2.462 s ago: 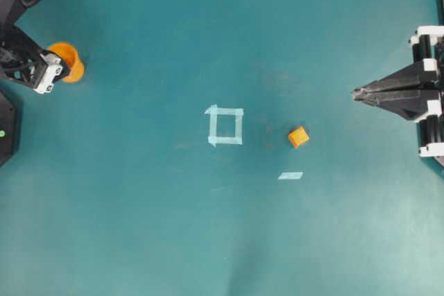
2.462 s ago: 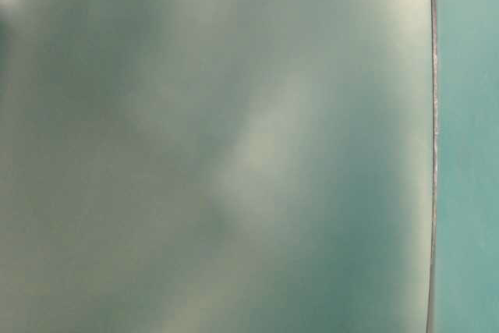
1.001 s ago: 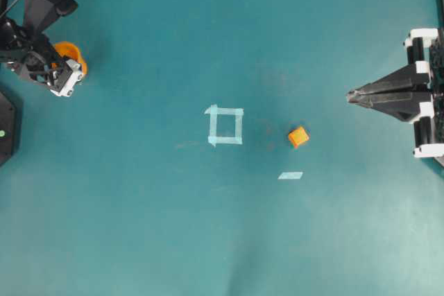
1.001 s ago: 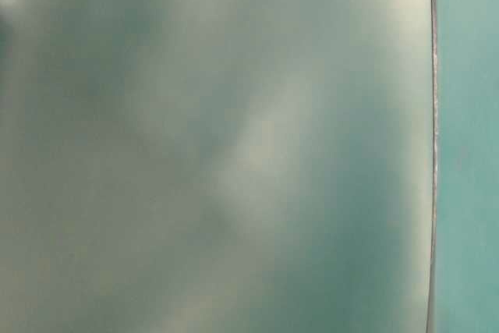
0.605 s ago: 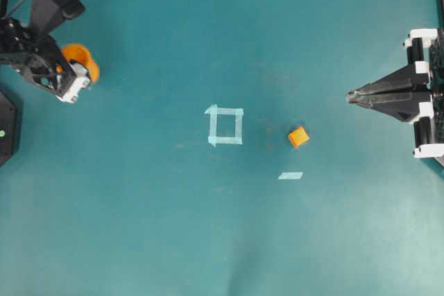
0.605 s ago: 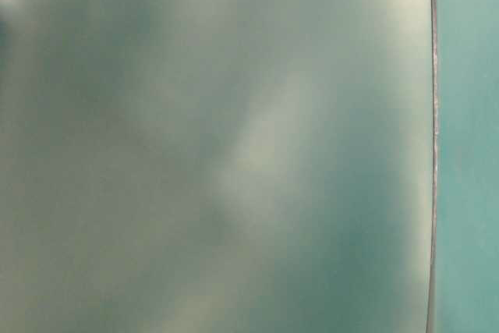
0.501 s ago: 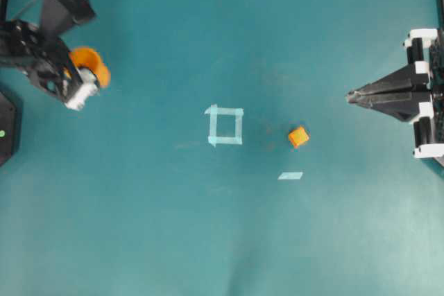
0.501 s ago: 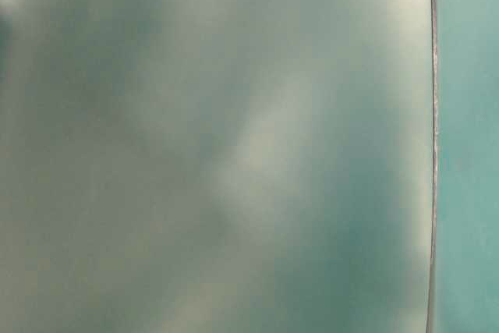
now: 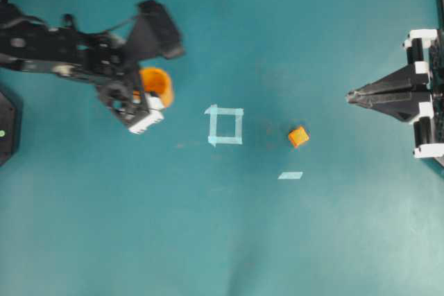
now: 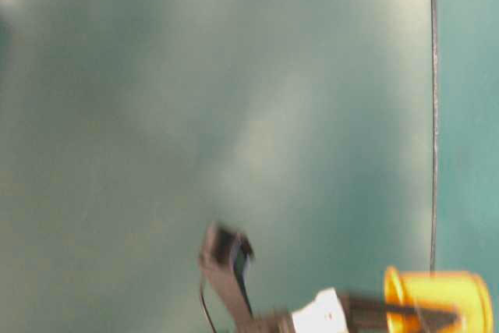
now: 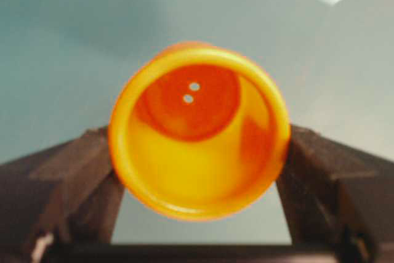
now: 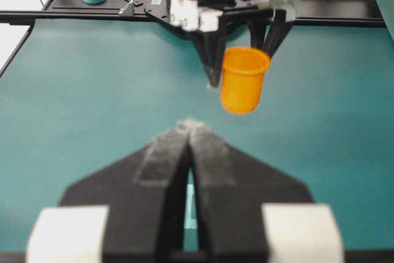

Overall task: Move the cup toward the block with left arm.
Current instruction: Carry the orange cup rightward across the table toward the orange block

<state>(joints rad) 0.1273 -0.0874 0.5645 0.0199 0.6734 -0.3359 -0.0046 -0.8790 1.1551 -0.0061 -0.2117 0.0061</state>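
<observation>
Since the earlier overhead frames, the left arm point(image 9: 62, 50) had swung from the upper left corner toward the centre, carrying the cup point(image 9: 157, 84) with it. The left gripper point(image 9: 147, 99) stood rather wide, its two jaws pressed on opposite sides of the cup, as the left wrist view showed. In the right wrist view the cup hung upright above the table, clear of the surface.

Further right lay the tape square point(image 9: 225, 125), then the block point(image 9: 298, 136) right of centre, with a tape strip point(image 9: 291, 175) just below it. The cup was well apart from the block. At the right edge, the right gripper point(image 9: 355, 94) rested with its jaws together, holding nothing.

To do this step well, I think the arm should travel on rightward, keep the cup upright, and lower it beside the block without knocking the block.

The cup was smooth, glossy orange plastic, round and tapered. The block was a small matte cube. The table point(image 9: 139, 227) was a flat teal surface.
</observation>
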